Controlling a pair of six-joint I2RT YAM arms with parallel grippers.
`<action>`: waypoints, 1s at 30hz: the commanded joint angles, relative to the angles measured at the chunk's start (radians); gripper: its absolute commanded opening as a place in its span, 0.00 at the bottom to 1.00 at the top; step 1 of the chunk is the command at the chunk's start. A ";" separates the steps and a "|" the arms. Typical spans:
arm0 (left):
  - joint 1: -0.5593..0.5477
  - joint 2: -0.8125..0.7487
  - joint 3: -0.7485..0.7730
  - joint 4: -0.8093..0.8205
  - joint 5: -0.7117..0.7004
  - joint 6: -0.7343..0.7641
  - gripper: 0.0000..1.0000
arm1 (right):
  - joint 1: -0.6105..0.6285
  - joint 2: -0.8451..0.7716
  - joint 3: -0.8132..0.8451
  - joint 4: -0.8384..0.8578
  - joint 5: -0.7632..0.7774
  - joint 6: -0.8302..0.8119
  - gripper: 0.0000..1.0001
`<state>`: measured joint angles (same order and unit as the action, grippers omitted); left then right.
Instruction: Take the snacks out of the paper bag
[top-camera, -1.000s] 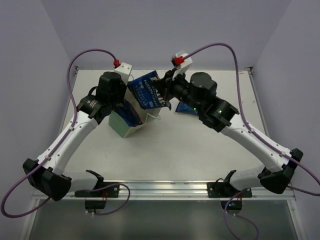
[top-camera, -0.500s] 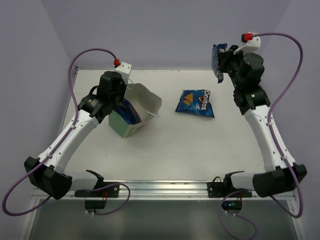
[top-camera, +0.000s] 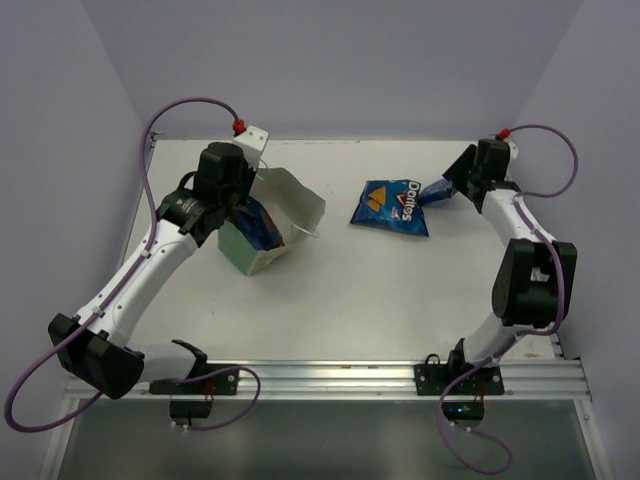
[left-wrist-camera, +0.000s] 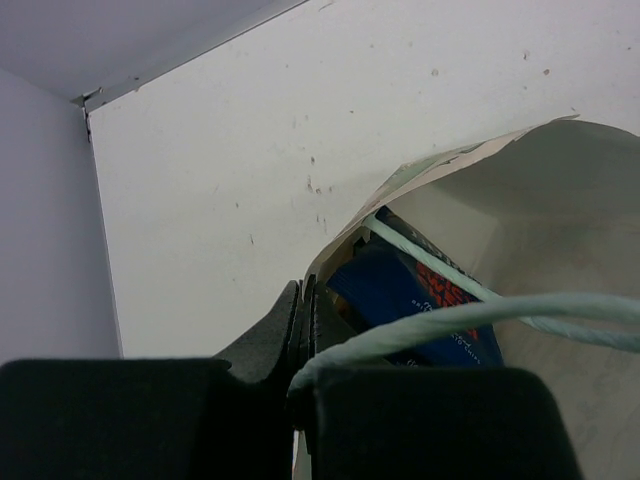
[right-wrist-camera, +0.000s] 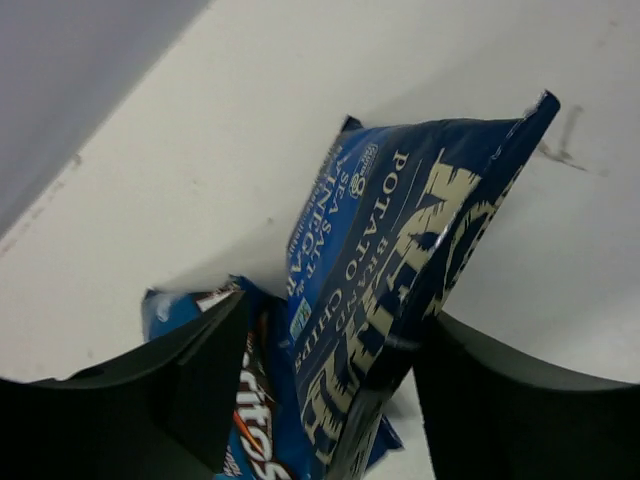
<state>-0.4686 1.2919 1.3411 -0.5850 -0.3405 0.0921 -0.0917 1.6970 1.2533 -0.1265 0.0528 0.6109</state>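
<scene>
three cameras are covering one table (top-camera: 350, 300): one overhead, two riding the wrists.
the top external camera is looking down from above and behind the arm bases, taking in the whole surface. the left wrist camera is sitting close behind the left gripper (left-wrist-camera: 303, 308), facing the far left corner and the open mouth of the paper bag (left-wrist-camera: 540, 200), which the overhead view is showing left of centre. the right wrist camera is looking past the right gripper (right-wrist-camera: 335, 315) at close range onto the blue chip bag (right-wrist-camera: 400, 250) and the doritos packet (right-wrist-camera: 255, 420), both appearing overhead toward the far right corner.
</scene>
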 joint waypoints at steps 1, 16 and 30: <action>0.005 -0.039 0.038 0.073 0.043 0.046 0.00 | 0.006 -0.230 -0.018 -0.195 0.212 0.049 0.69; 0.004 -0.063 0.047 0.019 0.101 0.058 0.00 | 0.575 -0.682 -0.066 -0.127 -0.076 -0.264 0.97; 0.004 -0.100 0.038 0.022 0.150 0.015 0.00 | 1.064 -0.070 0.405 -0.166 -0.019 -0.235 0.81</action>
<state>-0.4667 1.2419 1.3613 -0.6315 -0.1997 0.1154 0.9600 1.5715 1.5566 -0.2699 0.0086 0.3622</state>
